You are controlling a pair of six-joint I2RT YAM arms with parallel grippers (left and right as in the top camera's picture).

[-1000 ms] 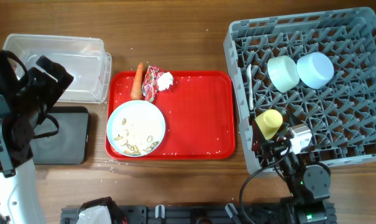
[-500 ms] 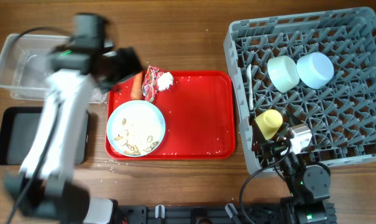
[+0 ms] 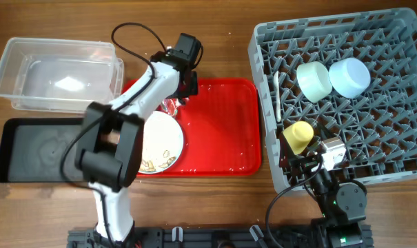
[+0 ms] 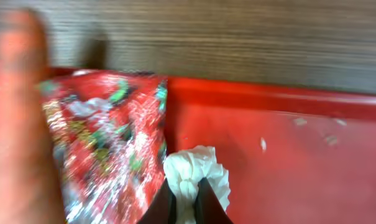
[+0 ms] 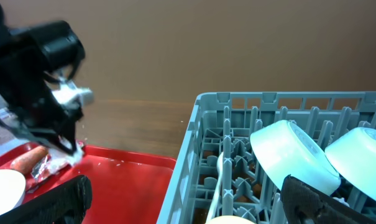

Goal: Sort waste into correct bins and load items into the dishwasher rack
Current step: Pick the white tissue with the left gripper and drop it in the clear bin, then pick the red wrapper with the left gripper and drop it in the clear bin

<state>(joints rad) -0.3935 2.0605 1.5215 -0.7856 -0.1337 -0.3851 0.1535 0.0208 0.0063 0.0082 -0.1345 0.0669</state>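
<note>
Tissue wad is pinched by my left gripper, jaws nearly together, beside the printed wrapper on the red tray, so I can bin it.

The left arm stretches from 7 o'clock toward 12, its left gripper nipping the white tissue wad. At 5 o'clock the right arm sits folded, right gripper spread wide.

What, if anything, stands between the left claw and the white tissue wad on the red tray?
Nothing visible. The tissue wad lies right at the tips of the left claw; the red printed wrapper lies beside it, not in between.
</note>
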